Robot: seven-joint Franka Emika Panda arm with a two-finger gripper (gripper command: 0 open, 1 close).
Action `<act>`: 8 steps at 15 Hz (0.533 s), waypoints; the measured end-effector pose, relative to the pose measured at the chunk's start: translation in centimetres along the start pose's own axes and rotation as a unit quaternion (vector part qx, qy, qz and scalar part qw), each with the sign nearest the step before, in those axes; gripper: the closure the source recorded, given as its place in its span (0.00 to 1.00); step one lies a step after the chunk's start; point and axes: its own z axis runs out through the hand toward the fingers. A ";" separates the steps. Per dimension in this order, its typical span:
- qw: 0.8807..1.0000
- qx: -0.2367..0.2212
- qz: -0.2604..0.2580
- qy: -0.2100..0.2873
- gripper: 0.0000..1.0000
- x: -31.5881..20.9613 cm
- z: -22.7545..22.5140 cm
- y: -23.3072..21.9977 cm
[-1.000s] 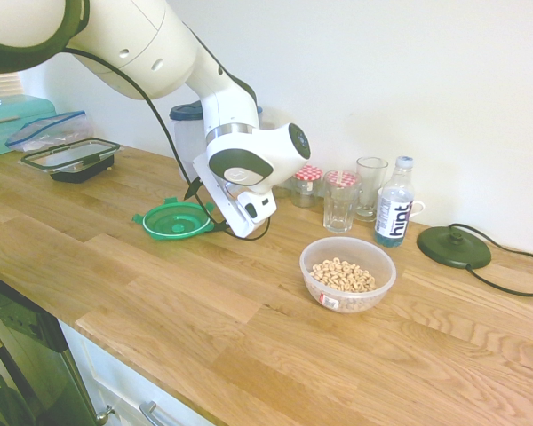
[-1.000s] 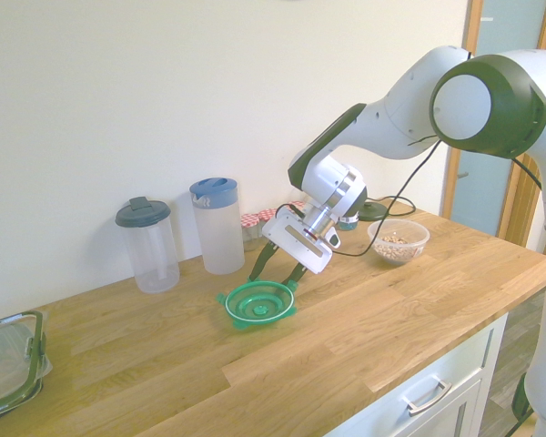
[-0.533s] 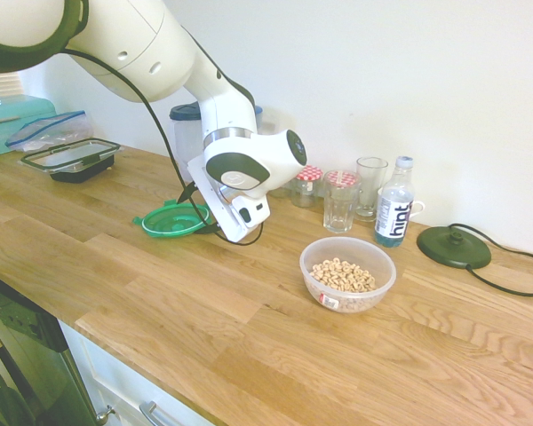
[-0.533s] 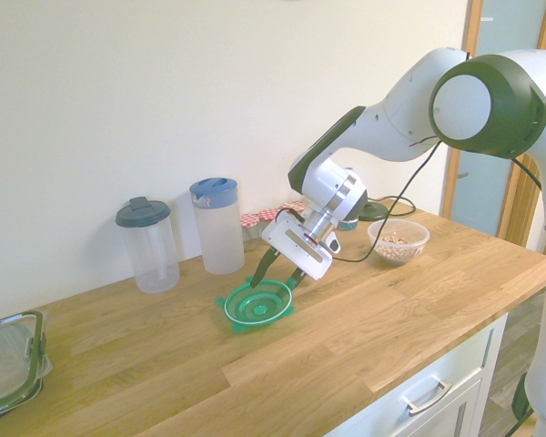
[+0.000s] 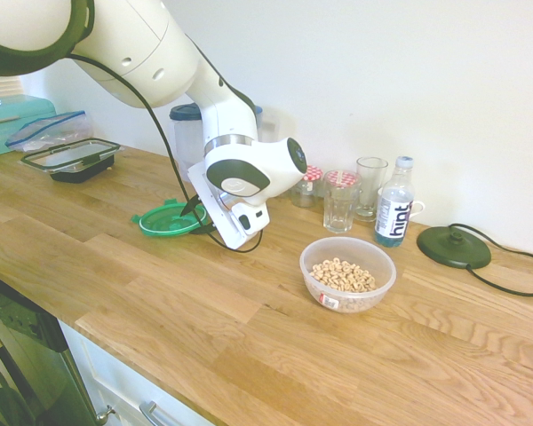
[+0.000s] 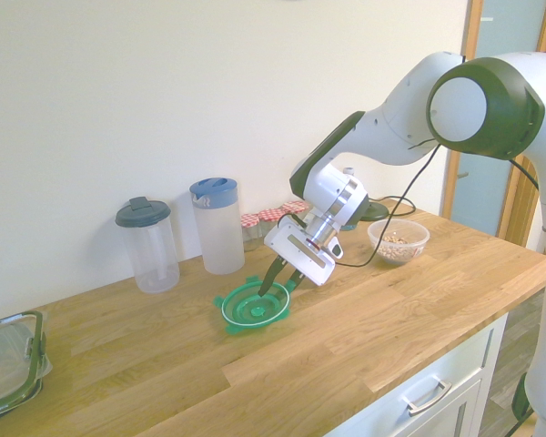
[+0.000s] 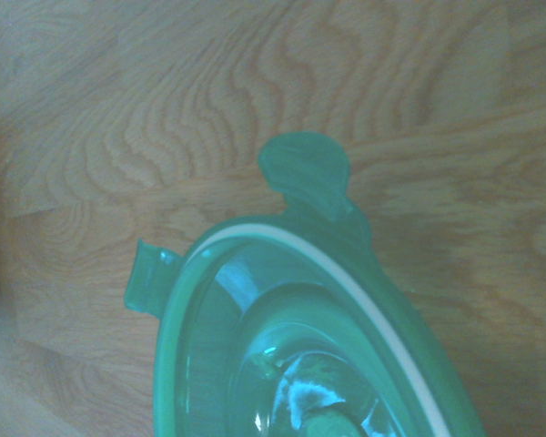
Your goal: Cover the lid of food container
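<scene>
First exterior view: the white arm [image 5: 151, 53] reaches down from the picture's left, its gripper [image 5: 195, 218] low over the near-round green lid [image 5: 163, 223], which lies on the wooden counter [image 5: 204, 337]. Well apart from it stands the clear bowl [image 5: 373, 298], uncovered, with tan cereal rings [image 5: 342, 276] inside and a small red-and-white label on its wall. Behind the bowl are two jars with red checked tops [image 5: 340, 179], a drinking glass [image 5: 370, 169] and a bottle [image 5: 393, 213] marked "hint" (the lettering runs sideways); a dark round base [image 5: 453, 247] with a cable lies beyond the bowl, nearer the wall. Far off at the left are a black-rimmed clear box [image 5: 71, 158], a plastic bag [image 5: 49, 131] and a teal case [image 5: 13, 124].

Second exterior view: the two dark fingers stand apart, one reaching over the inside of the lid, the other by its edge near a tab. Whether either touches the plastic, I cannot tell. A blue-topped jug [image 6: 220, 238] and a dark-topped pitcher [image 6: 151, 255] stand behind the lid, toward the wall.

Wrist view: part of the lid fills the lower middle, with two side tabs, a pale ring around it and shiny highlights near its centre; wood grain surrounds it.
</scene>
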 end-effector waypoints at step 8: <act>1.000 -0.008 -0.001 0.003 1.00 0.2 0.1 0.2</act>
